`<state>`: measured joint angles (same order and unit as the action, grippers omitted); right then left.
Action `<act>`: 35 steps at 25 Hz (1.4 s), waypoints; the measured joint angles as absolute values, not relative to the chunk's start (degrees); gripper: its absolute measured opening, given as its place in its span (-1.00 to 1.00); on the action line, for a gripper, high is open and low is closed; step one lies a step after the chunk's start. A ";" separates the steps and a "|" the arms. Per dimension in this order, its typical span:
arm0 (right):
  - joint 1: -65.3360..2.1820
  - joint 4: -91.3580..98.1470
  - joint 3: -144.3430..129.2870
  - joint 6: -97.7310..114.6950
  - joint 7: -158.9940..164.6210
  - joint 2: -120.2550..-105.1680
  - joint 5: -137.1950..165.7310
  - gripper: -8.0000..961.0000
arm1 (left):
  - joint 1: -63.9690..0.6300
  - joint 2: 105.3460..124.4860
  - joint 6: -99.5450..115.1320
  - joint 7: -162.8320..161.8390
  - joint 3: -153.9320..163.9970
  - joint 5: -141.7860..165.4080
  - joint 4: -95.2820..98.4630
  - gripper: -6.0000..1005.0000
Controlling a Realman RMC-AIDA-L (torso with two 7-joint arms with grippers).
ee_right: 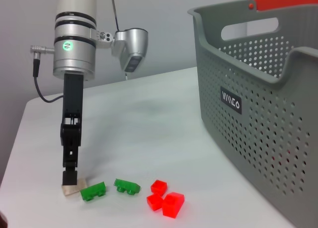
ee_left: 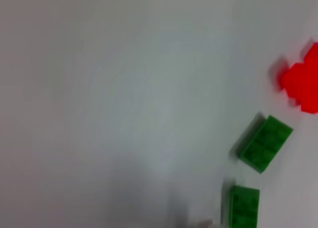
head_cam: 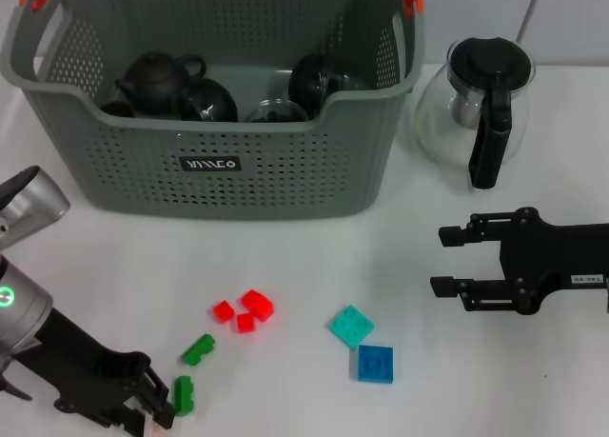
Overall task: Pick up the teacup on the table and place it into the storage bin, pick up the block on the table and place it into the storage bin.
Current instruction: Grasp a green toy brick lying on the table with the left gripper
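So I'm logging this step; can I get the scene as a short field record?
bin: grey, at the table's back, holds dark teapots and cups
glass pot: right of bin
left end effector: low, by the green blocks
right end effector: open, empty, right of the blue blocks
red blocks: on the table, centre

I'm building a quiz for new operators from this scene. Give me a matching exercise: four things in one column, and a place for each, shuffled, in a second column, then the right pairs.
Things:
1. black teapot
2. glass pot
3. blue block
4. left end effector

Places:
A. on the table, touching the teal block
B. low over the table, beside a green block
C. inside the storage bin
D. on the table, to the right of the storage bin

Pairs: 1-C, 2-D, 3-A, 4-B
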<state>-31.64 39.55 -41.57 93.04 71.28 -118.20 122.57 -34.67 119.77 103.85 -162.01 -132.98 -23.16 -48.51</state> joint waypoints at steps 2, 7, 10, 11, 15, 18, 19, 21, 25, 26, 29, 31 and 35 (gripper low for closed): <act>-31.64 39.55 -41.57 92.99 71.28 -118.21 122.58 0.43 | -34.67 119.82 103.28 -162.05 -132.98 -23.26 -48.51 -0.32; -31.64 39.55 -41.57 92.98 71.28 -118.21 122.61 0.43 | -34.65 120.00 102.18 -162.07 -133.02 -23.74 -48.73 -0.32; -31.64 39.58 -41.57 92.98 71.28 -118.21 122.61 0.43 | -34.63 120.02 101.44 -161.99 -133.36 -24.76 -48.79 -0.32; -31.64 39.63 -41.57 92.98 71.28 -118.23 122.61 0.43 | -34.63 120.03 101.21 -161.92 -133.54 -25.08 -48.79 -0.32; -31.68 39.69 -41.57 92.99 71.28 -118.30 122.61 0.43 | -34.63 120.05 100.79 -161.71 -133.87 -26.06 -49.07 -0.33; -31.70 39.71 -41.57 92.99 71.28 -118.30 122.61 0.43 | -34.63 120.04 100.58 -161.33 -134.18 -27.58 -49.09 -0.33; -31.72 39.72 -41.57 92.99 71.28 -118.30 122.61 0.43 | -34.62 120.03 100.45 -161.27 -134.27 -27.87 -49.10 -0.33; -31.76 39.73 -41.57 92.99 71.28 -118.30 122.61 0.43 | -34.62 120.00 100.13 -161.22 -134.36 -28.15 -49.11 -0.33; -31.79 39.68 -41.57 92.99 71.28 -118.30 122.61 0.43 | -34.63 120.04 98.94 -160.79 -134.43 -28.41 -49.13 -0.33; -31.80 39.68 -41.57 92.98 71.28 -118.30 122.61 0.43 | -34.65 120.05 98.70 -160.52 -134.45 -28.57 -49.13 -0.33; -31.82 39.66 -41.57 92.95 71.28 -118.30 122.61 0.43 | -34.55 120.06 99.12 -159.40 -134.52 -29.30 -49.39 -0.33; -31.79 39.64 -41.54 92.94 71.29 -118.30 122.61 0.43 | -34.22 120.04 100.31 -158.34 -134.57 -29.89 -50.21 -0.33; -31.73 39.57 -41.44 92.91 71.62 -118.30 122.61 0.43 | -33.29 120.32 103.95 -156.18 -134.56 -31.19 -53.16 -0.33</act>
<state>-31.73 39.57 -41.44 92.91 71.62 -118.30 122.61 -33.29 120.32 103.95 -156.18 -134.56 -31.19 -53.16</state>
